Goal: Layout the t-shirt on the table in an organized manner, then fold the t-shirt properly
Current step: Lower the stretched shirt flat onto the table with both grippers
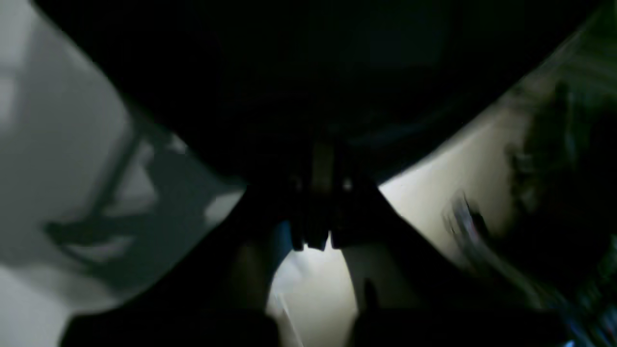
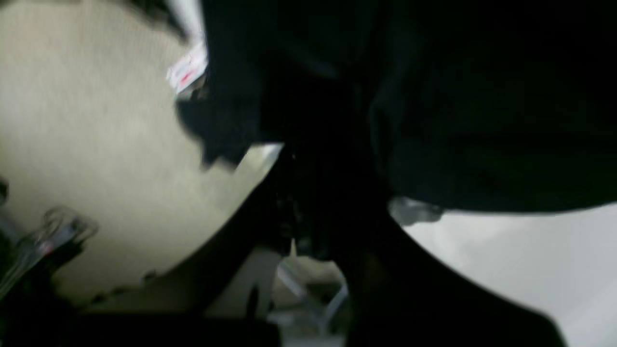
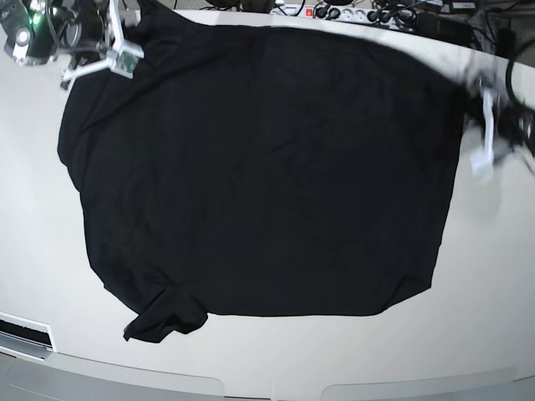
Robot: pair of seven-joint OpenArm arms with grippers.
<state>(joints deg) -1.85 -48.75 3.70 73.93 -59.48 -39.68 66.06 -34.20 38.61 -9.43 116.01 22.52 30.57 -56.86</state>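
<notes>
The black t-shirt (image 3: 259, 167) lies spread over most of the white table (image 3: 493, 317), with one sleeve bunched at the near left (image 3: 163, 322). My right gripper (image 3: 125, 57) is at the shirt's far left corner. In the right wrist view its fingers close together (image 2: 308, 202) with black cloth (image 2: 434, 96) between and above them. My left gripper (image 3: 483, 138), blurred, is at the shirt's right edge. In the left wrist view it is closed (image 1: 320, 193) into dark cloth (image 1: 308, 72). The neck tag is hidden.
A power strip (image 3: 351, 12) and cables (image 3: 493, 33) lie along the table's far edge. A dark slot (image 3: 23, 334) sits at the near left edge. Bare white table shows to the left, right and front of the shirt.
</notes>
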